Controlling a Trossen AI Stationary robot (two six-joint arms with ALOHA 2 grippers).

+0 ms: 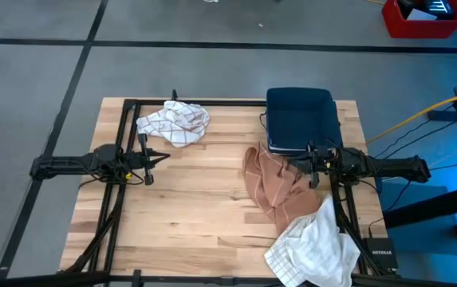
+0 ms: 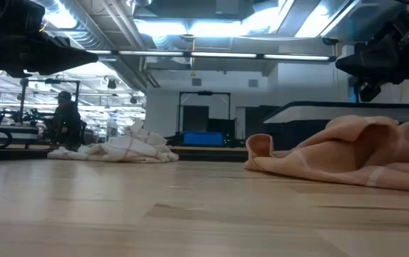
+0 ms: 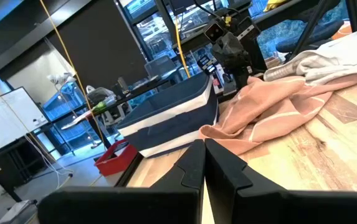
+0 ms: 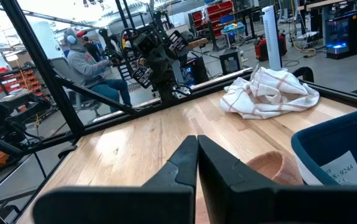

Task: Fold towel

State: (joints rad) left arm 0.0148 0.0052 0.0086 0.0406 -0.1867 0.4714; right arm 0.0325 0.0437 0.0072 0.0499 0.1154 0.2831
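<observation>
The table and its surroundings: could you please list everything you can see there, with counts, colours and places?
Table: one, light wood.
Checked towels: two, white; one crumpled at the far left, one at the near right edge.
Towel: one, peach, crumpled right of centre.
Bin: one, dark blue, far right.
Red box: one, on the floor beyond the table.
People: at least two, one beyond the table's left side, one behind the table.
Left gripper: shut, empty, left side.
Right gripper: shut, over the peach towel.

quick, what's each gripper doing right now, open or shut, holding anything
Left gripper: shut, holding nothing, above bare wood at the table's left.
Right gripper: shut, holding nothing, above the peach towel.
</observation>
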